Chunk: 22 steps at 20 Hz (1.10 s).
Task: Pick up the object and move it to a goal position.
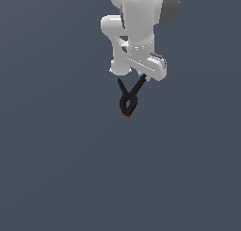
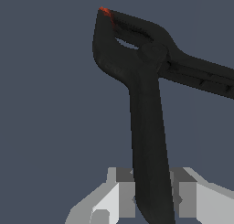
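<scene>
In the exterior view my arm [image 1: 136, 27] runs off the frame at twelve o'clock, so its upper links are cut away. My wrist housing hides my gripper [image 1: 143, 77] and the top of the clamp [image 1: 128, 100] handle; contact there is too small to judge. The red tip [image 1: 126, 115] is only a speck. In the wrist view, the second handle [image 2: 205, 77] leaves the frame at three o'clock, and my fingers [image 2: 123, 195] are cropped at six o'clock.

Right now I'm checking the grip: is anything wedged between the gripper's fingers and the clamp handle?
Nothing. In the wrist view the fingers press directly against one handle of the clamp; the gripper holds no other item there.
</scene>
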Available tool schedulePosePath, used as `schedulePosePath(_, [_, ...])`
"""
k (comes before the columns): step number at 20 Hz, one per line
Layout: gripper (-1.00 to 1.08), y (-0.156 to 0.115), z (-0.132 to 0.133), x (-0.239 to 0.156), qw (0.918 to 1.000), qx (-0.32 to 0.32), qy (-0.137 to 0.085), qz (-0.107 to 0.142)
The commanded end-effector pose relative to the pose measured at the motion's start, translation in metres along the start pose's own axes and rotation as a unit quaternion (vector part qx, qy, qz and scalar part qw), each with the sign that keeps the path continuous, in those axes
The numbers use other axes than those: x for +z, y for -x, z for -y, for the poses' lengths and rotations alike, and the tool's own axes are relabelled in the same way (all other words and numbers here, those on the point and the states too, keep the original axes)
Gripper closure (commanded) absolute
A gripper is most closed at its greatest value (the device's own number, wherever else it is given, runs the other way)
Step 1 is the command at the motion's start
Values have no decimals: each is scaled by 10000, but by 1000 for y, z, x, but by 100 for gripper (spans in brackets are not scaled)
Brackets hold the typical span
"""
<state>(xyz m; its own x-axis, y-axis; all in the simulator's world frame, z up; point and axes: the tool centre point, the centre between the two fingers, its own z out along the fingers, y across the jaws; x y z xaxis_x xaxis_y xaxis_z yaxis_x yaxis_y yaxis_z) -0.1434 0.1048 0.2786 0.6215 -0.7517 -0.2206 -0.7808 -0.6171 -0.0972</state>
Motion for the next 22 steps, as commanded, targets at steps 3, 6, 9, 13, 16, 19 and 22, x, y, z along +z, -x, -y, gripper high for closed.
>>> schedulePosePath(3, [108, 4, 2, -46, 10000, -3, -8, -10])
schedulePosePath(6, [108, 7, 3, -76, 10000, -5, -10, -8])
schedulePosePath(9, [108, 9, 4, -105, 10000, -7, -12, -6])
schedulePosePath(13, [108, 12, 6, -137, 10000, -10, -16, -1])
schedulePosePath(16, [108, 13, 8, -156, 10000, -13, -20, 4])
schedulePosePath(19, [108, 14, 10, -171, 10000, -14, -21, 6])
schedulePosePath(22, [108, 14, 11, -180, 10000, -17, -25, 11])
